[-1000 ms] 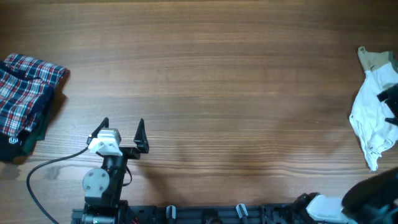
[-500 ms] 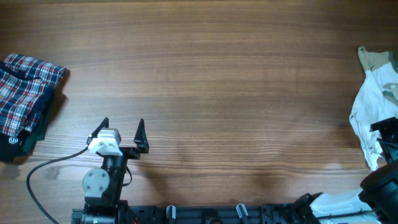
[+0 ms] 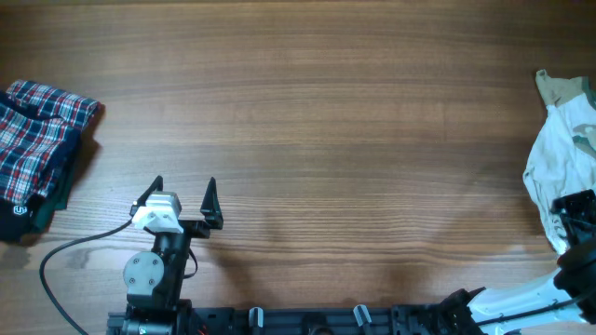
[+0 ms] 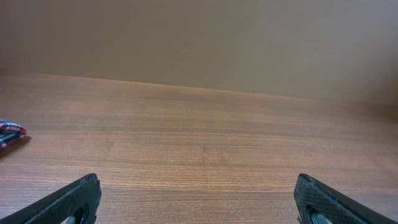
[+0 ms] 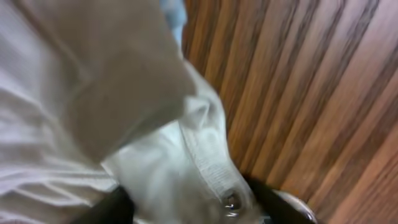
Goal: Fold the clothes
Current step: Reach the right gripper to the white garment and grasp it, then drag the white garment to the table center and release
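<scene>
One cream-white shirt [image 3: 554, 158] lies crumpled at the right edge of the table [image 3: 326, 112], its long axis running far to near, its right side cut off by the frame. My right hand [image 3: 570, 216] sits over its near end with cloth bunched between the fingers, though I cannot tell whether it grips. My left hand [image 3: 183, 183] has its fingers spread apart.

Brown wood-grain surface [image 3: 307, 112] below a plain beige wall [image 4: 199, 37].
The grain runs left to right, and the wall rises behind the surface's far edge. A thin black cable [image 3: 74, 244] loops over the near left corner, beside a black rail [image 3: 307, 324] along the near edge.
</scene>
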Motion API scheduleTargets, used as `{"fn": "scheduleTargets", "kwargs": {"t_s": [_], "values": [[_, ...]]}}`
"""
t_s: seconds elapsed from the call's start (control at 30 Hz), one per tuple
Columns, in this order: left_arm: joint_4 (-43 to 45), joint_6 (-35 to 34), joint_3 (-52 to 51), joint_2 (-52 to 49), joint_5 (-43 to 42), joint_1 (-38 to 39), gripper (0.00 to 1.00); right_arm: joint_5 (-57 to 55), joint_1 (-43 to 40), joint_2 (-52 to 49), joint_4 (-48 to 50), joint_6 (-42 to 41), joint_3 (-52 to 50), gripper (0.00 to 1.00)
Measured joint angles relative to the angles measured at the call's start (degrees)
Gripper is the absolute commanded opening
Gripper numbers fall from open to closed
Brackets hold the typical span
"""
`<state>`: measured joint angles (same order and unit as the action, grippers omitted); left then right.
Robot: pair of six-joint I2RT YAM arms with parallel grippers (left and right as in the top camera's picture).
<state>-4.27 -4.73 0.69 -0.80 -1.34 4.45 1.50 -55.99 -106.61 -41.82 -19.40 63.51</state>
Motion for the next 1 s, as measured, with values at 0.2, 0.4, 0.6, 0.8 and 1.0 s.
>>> {"fn": "scheduleTargets", "kwargs": {"t_s": [0.2, 0.4, 0.6, 0.8, 1.0], "values": [[0.0, 0.0, 0.0, 0.0, 0.0, 0.0, 1.0, 2.8, 0.0, 0.4, 0.3, 0.2, 0.0, 0.04], [0.0, 0.0, 0.0, 0.0, 0.0, 0.0, 1.0, 5.7, 9.2, 25.2, 1.2, 1.9, 5.8, 0.04], [0.0, 0.0, 0.0, 0.0, 0.0, 0.0, 1.0, 22.4, 31.3, 39.4, 12.2, 13.1, 7.9, 0.04], [0.0, 0.0, 0.0, 0.0, 0.0, 0.1, 1.0, 29.3, 62.0, 31.0, 15.5, 22.3, 8.0, 1.0], [0.0, 0.0, 0.0, 0.0, 0.0, 0.1, 1.0, 30.9, 63.7, 23.8, 14.4, 24.2, 8.0, 1.0]]}}
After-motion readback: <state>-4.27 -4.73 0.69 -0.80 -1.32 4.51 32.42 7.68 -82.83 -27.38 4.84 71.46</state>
